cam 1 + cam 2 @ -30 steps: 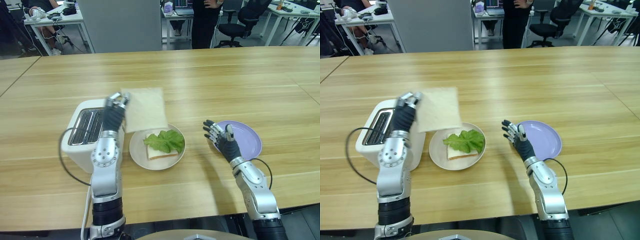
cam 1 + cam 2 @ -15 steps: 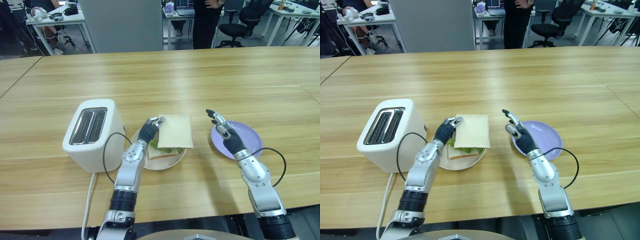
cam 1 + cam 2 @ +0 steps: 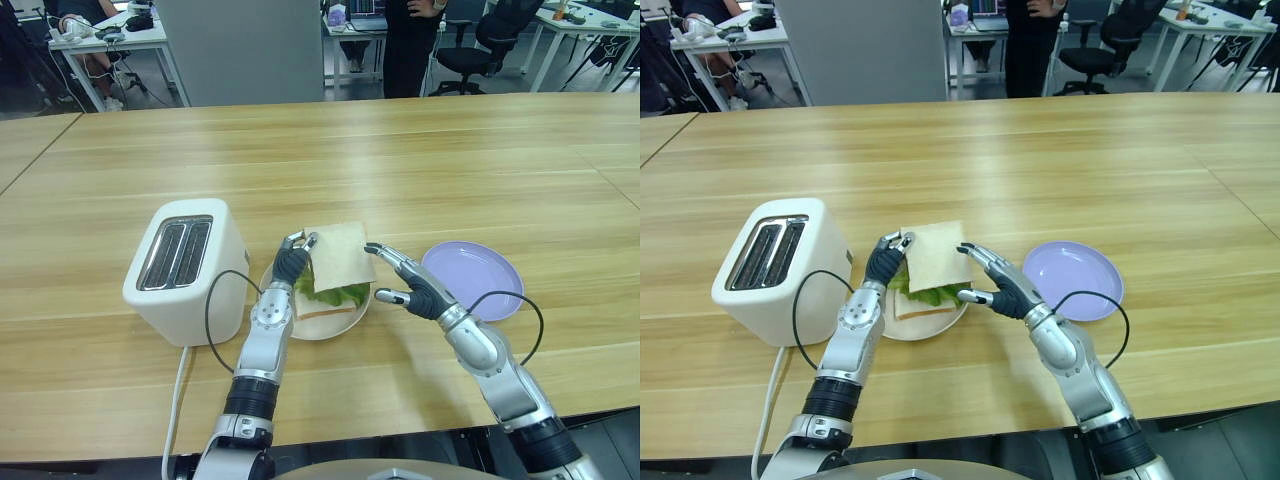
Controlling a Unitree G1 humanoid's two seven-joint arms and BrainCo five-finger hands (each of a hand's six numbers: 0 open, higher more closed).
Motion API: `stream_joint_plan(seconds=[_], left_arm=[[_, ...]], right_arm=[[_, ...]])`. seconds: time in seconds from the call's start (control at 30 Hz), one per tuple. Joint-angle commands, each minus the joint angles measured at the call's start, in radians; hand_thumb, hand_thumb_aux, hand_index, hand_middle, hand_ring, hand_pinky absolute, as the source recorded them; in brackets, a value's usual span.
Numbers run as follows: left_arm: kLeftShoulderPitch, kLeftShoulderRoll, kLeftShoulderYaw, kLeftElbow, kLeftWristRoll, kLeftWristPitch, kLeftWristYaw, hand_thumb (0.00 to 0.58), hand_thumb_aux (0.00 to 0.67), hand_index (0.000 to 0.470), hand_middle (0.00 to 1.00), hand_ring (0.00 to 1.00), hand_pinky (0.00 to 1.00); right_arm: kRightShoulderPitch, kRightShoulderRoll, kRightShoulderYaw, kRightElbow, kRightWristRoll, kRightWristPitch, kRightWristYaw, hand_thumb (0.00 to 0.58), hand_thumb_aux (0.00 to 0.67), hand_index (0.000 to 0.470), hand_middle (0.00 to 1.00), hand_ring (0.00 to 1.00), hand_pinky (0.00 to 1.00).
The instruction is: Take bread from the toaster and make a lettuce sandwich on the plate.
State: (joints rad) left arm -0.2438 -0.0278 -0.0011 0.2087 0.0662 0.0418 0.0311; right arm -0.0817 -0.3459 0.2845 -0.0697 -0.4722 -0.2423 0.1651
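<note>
Left robot hand (image 3: 292,262) is closed on the top bread slice (image 3: 340,255), gripping it at the slice's left edge. The slice sits over the white plate (image 3: 312,335), tilted, with the far edge higher than the near edge. Can't tell whether its near edge rests on the lettuce (image 3: 335,294) or hangs just above it.

Right robot hand (image 3: 415,290) is open, fingers spread, holding nothing. It's on the right side of the white plate, palm turned toward the sandwich. The upper fingertips (image 3: 372,248) are at the right edge of the top bread slice; contact or just beside, can't tell. The lower finger points at the plate rim.

Stack on the white plate: bottom bread slice (image 3: 322,307) lies flat, lettuce on top of it, green leaf showing under the front of the top slice.

Toaster (image 3: 185,268) stands left of the white plate, just beside it, slots facing up. Its white cord (image 3: 178,392) runs off the near edge of the counter (image 3: 400,170).

Purple plate (image 3: 478,275) lies right of the white plate, near it but apart, just behind the right wrist. Both plates and the toaster sit in a row near the front of the counter.
</note>
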Motion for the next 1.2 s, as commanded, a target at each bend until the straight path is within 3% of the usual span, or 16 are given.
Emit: stream_joint_plan(seconds=[0.03, 0.43, 0.87, 1.2], left_arm=[[0.007, 0.026, -0.001, -0.088, 0.016, 0.048, 0.003, 0.580, 0.670, 0.460, 1.00, 1.00, 1.00], [0.012, 0.069, -0.040, -0.015, 0.092, 0.099, 0.026, 0.580, 0.670, 0.460, 1.00, 1.00, 1.00], [0.013, 0.042, -0.045, 0.165, 0.090, 0.025, 0.065, 0.580, 0.670, 0.460, 1.00, 1.00, 1.00], [0.004, 0.050, -0.037, 0.161, 0.083, 0.018, 0.070, 0.580, 0.670, 0.460, 1.00, 1.00, 1.00]], right_arm=[[-0.033, 0.008, 0.030, 0.058, -0.025, -0.017, 0.001, 0.000, 0.000, 0.000, 0.00, 0.00, 0.00], [-0.188, 0.038, 0.113, 0.198, -0.144, -0.049, -0.037, 0.000, 0.000, 0.000, 0.00, 0.00, 0.00], [-0.261, 0.033, 0.175, 0.258, -0.210, -0.053, -0.011, 0.000, 0.000, 0.000, 0.00, 0.00, 0.00], [-0.330, 0.032, 0.300, 0.528, -0.290, -0.103, -0.009, 0.000, 0.000, 0.000, 0.00, 0.00, 0.00]])
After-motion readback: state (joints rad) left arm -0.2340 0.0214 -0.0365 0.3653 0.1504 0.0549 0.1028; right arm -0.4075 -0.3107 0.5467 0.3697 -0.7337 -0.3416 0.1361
